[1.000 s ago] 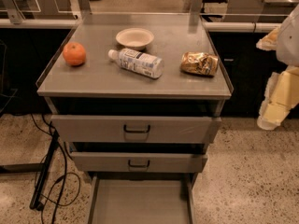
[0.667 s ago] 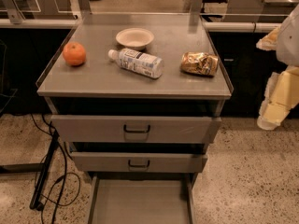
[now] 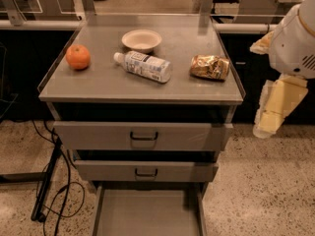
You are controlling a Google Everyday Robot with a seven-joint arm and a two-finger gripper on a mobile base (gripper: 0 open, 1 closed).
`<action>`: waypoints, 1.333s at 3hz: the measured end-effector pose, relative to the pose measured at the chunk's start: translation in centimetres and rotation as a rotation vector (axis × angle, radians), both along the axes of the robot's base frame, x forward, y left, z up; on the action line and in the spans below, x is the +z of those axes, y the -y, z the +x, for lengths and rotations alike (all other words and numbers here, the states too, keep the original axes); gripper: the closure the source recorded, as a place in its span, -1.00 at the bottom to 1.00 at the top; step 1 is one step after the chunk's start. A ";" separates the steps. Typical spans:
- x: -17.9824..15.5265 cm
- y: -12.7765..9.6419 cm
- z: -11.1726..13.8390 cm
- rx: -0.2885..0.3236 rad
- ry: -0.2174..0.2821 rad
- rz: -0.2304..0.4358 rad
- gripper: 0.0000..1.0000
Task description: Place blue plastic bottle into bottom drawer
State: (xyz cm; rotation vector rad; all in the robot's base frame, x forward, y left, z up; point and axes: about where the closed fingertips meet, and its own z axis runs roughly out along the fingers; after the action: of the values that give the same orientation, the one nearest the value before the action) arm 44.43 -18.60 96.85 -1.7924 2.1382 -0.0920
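Observation:
The blue plastic bottle [image 3: 144,66] lies on its side in the middle of the grey cabinet top [image 3: 108,80], white cap pointing left. The bottom drawer [image 3: 147,213] is pulled out furthest at the foot of the cabinet and shows a bare flat grey floor. My gripper [image 3: 272,109] hangs at the right edge of the view, beside the cabinet's right side and above the level of its top. It is well apart from the bottle and holds nothing that I can see.
On the cabinet top are an orange [image 3: 78,56] at the left, a white bowl [image 3: 141,40] behind the bottle and a golden-brown foil snack bag [image 3: 210,67] at the right. Two upper drawers [image 3: 142,135] stand slightly out. Black cables [image 3: 47,191] lie on the floor at the left.

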 end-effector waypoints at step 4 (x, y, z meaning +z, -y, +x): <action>1.4 -0.4 9.3 -0.175 0.152 0.469 -1.00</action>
State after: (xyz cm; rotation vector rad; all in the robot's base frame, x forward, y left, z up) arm 53.71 -18.15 98.24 -1.2909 1.9962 0.2085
